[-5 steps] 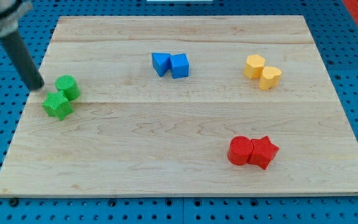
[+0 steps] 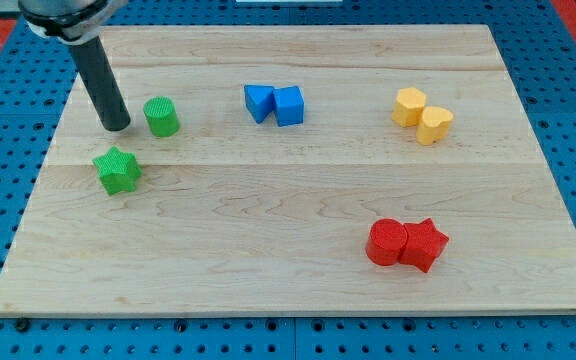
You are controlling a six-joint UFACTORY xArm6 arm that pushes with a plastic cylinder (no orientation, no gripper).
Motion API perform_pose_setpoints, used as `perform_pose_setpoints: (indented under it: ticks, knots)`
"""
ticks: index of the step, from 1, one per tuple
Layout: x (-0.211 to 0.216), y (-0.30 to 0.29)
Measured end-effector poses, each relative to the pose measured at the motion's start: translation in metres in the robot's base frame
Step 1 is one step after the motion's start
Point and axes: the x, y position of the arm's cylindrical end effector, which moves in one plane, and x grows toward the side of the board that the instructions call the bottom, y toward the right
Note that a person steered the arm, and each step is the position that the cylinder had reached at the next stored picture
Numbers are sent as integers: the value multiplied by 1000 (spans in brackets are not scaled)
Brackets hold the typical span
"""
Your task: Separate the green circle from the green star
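Now apart on pale wood: ribbed green circle (image 2: 162, 117) beside my tip (image 2: 117, 127), green star (image 2: 118, 170) below; no jaws.

Arm: entering from the view's top left corner; only its lowest section is showing, the rest is lying outside the view.
Rod: dark, straight, leaning slightly, its upper end toward the view's left and its lower end toward the view's right.
Rod mount: a wider dark collar is sitting at the rod's top, cut off by the view's top edge.
My tip (image 2: 117, 127): resting at the height of the surface, in the view's upper left part.
Pincer: this arm is carrying only the rod.
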Motion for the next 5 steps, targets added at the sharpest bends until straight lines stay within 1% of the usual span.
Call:
perform_pose_setpoints:
  ticks: [3, 4, 5]
  knots:
    - [-2, 91]
    - [12, 87]
    - [12, 103]
